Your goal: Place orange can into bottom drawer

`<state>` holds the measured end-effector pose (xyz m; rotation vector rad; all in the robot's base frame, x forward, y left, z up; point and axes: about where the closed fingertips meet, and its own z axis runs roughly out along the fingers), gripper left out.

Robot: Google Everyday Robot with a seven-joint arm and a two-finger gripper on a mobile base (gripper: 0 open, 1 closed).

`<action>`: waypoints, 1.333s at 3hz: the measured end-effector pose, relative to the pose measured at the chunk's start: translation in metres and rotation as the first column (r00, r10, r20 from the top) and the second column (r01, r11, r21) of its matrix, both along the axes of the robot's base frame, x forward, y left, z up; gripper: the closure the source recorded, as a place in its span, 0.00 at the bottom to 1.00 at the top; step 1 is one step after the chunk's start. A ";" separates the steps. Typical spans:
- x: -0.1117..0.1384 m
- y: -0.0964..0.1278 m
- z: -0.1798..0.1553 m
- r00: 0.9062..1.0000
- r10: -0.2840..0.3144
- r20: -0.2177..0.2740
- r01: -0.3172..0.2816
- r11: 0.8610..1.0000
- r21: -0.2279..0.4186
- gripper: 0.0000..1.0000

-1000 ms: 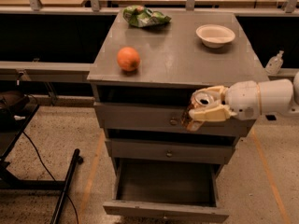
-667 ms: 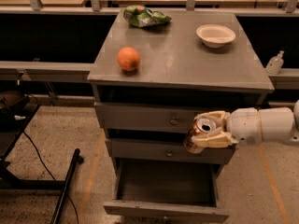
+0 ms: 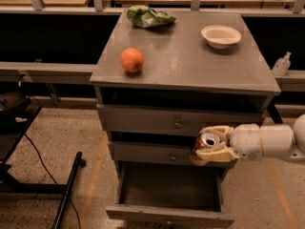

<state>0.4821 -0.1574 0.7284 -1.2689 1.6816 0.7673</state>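
Note:
My gripper (image 3: 209,144) comes in from the right on a white arm and is shut on the orange can (image 3: 205,147), whose silver top with pull tab faces the camera. The can hangs in front of the middle drawer's right end, above the right rear part of the bottom drawer (image 3: 169,213). The bottom drawer is pulled open and its grey tray looks empty.
On the grey cabinet top (image 3: 186,66) lie a round orange fruit (image 3: 132,60), a white bowl (image 3: 220,36) and a green chip bag (image 3: 149,16). The two knobbed upper drawers (image 3: 177,124) are shut. A sanitizer bottle (image 3: 282,64) stands at right; a black pole (image 3: 66,190) and cable lie at left.
The gripper has moved down with the can, from the top drawer's level to in front of the middle drawer, closer to the open bottom drawer.

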 end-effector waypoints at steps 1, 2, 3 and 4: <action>-0.002 -0.008 -0.077 1.000 -0.006 0.001 0.007 1.000 -0.021 1.00; -0.002 -0.008 -0.077 1.000 -0.006 0.001 0.006 1.000 -0.021 1.00; 0.001 -0.010 -0.115 1.000 -0.001 -0.018 0.000 0.999 -0.044 1.00; 0.005 -0.024 -0.167 1.000 -0.009 -0.009 0.008 0.996 -0.087 1.00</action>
